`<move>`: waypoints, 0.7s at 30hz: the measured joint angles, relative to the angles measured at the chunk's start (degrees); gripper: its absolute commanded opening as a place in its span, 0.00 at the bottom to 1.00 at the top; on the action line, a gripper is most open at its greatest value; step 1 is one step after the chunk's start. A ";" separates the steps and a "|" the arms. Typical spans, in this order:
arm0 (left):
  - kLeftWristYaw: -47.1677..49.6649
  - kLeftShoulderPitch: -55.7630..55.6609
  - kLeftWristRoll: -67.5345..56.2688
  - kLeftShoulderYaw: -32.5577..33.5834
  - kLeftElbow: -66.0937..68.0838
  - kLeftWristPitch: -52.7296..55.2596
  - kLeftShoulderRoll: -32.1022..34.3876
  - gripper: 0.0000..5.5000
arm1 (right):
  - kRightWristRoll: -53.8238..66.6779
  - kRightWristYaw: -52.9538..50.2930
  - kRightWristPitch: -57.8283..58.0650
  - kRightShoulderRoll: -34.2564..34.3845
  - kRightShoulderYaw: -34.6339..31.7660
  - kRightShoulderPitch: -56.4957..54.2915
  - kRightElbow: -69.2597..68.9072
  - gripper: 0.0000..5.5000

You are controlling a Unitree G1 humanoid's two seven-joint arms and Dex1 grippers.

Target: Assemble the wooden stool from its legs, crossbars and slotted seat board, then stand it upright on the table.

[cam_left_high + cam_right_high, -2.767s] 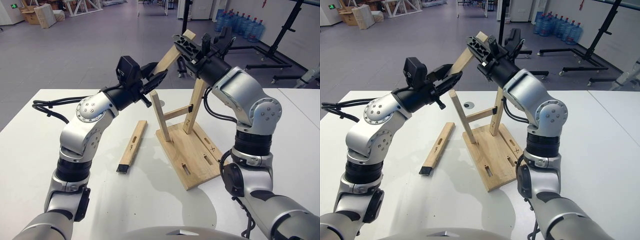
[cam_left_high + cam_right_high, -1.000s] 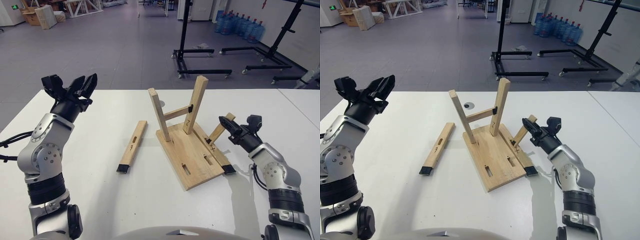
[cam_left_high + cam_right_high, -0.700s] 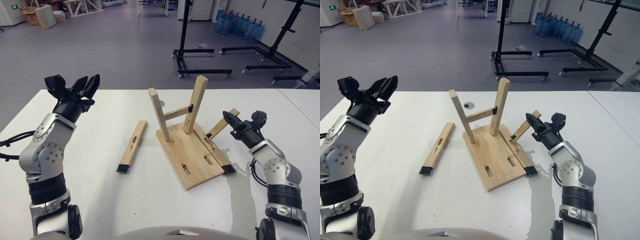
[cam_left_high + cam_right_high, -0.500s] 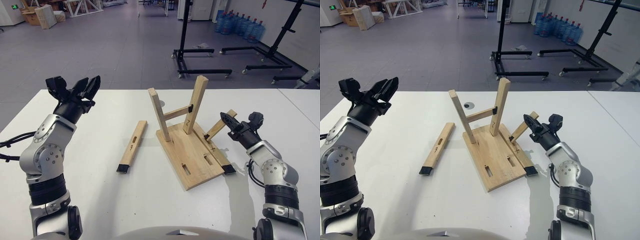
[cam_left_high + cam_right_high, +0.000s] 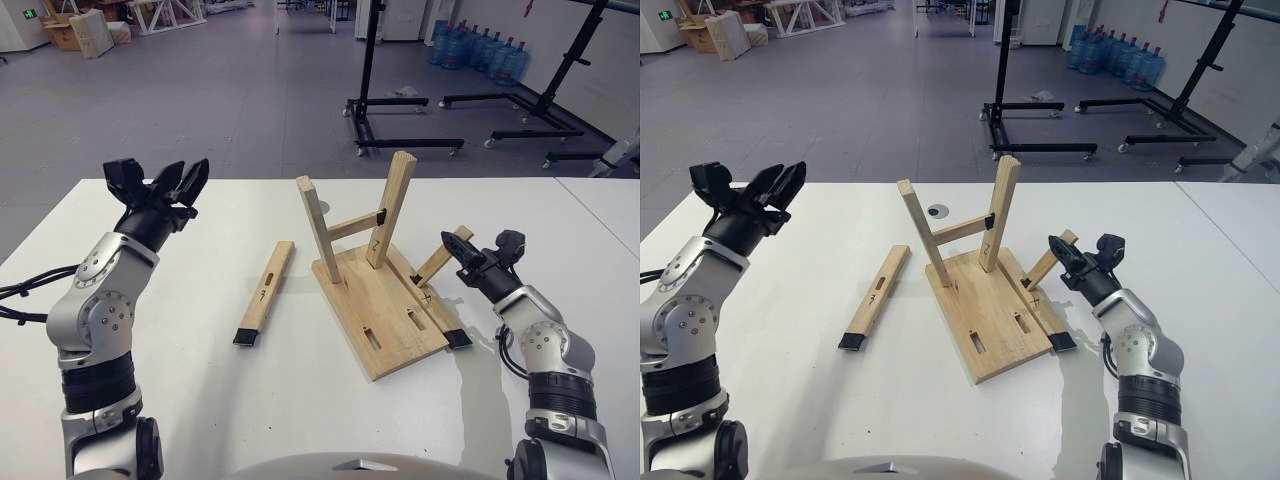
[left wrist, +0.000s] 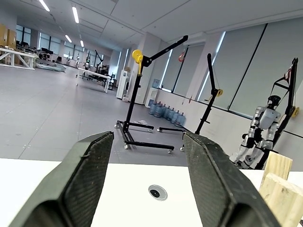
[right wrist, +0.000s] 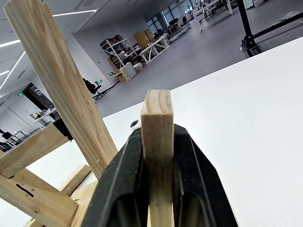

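**Crossbar fit-up at third leg**

Head views: right gripper [image 5: 463, 258] pinches the tilted crossbar [image 5: 441, 262]. The crossbar's lower end meets the lying leg [image 5: 432, 312] on the right edge of the seat board [image 5: 372, 300]. Upright legs [image 5: 390, 205] stand in the board. Loose leg [image 5: 263, 290] lies on the table [image 5: 200, 380] left of the board. Left gripper [image 5: 160, 183] is raised far left.

Left wrist: fingers [image 6: 87, 182] spread, empty.

Right wrist: fingers [image 7: 120, 189] clamp the crossbar end.

Likely step: seating the crossbar in the lying leg's slot. Next move needs a straight push.

Passage lay along worktop [image 5: 300, 400] strip between loose leg [image 5: 265, 291] and seat board [image 5: 375, 310]; upright legs [image 5: 321, 231], crossbar [image 5: 352, 226] blocked centre.
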 measured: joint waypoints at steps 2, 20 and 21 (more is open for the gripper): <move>-0.06 0.01 0.47 -0.28 -0.03 -0.15 0.00 0.49 | -1.31 0.75 -1.44 -0.01 0.72 0.07 0.02 0.07; -1.11 0.02 3.07 -2.13 -0.19 -1.54 0.10 0.49 | -15.45 1.33 -24.29 2.10 10.17 4.34 1.82 0.14; -1.15 0.02 3.14 -2.16 -0.19 -1.58 0.10 0.49 | -15.43 1.33 -24.28 2.12 10.14 4.34 1.86 0.17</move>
